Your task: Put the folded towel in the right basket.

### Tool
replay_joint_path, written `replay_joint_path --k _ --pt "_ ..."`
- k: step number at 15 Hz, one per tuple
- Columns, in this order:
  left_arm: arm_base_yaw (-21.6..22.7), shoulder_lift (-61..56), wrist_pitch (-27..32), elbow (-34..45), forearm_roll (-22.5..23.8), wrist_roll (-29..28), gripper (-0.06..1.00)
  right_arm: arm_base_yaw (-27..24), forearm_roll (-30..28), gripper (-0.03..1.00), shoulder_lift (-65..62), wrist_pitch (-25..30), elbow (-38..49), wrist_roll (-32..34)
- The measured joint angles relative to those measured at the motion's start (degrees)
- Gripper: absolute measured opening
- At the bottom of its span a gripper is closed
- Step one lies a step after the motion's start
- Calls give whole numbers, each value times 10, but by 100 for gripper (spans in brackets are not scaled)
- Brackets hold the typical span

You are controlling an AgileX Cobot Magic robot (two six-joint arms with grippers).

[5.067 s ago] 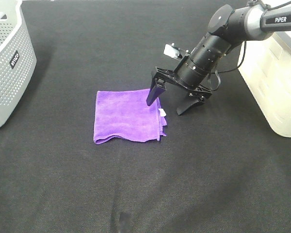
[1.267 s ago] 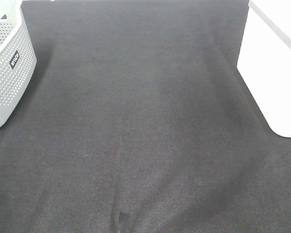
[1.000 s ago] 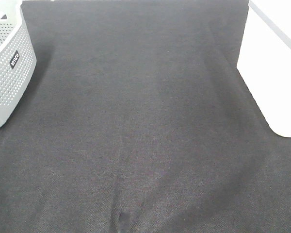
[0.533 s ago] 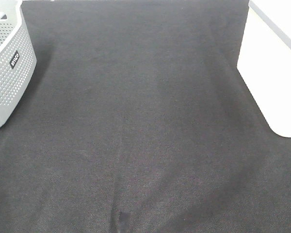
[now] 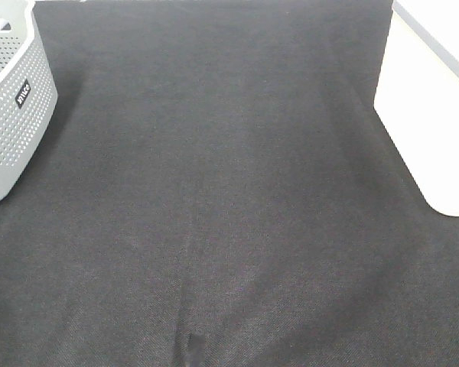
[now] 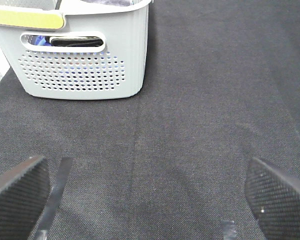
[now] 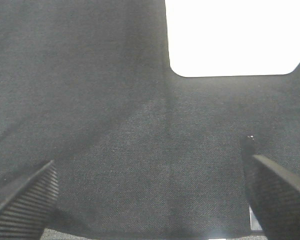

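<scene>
The folded purple towel is out of view in every frame. The right basket [image 5: 432, 115] is a white bin at the right edge of the high view; it also shows in the right wrist view [image 7: 230, 35] as an overexposed white shape. My left gripper [image 6: 150, 192] is open and empty above the black cloth, facing the grey basket [image 6: 80, 55]. My right gripper [image 7: 150, 195] is open and empty above the cloth, apart from the white basket. Neither arm shows in the high view.
A grey perforated basket [image 5: 11, 99] stands at the far left of the high view, with dark items inside seen through its handle hole [image 6: 70, 41]. A black cloth [image 5: 229, 199] covers the table between the two baskets.
Five seconds ago the towel lay mid-table with the right gripper over it. Both have been gone from the high view for the last second, and nothing has moved since.
</scene>
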Motion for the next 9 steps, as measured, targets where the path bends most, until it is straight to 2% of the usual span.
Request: replay_joint_path --k 5,9 --pt "0 0 0 0 0 0 99 1 9 96 0 0 0 -1" --pt "0 0 0 0 0 0 99 34 11 96 0 0 0 -5"
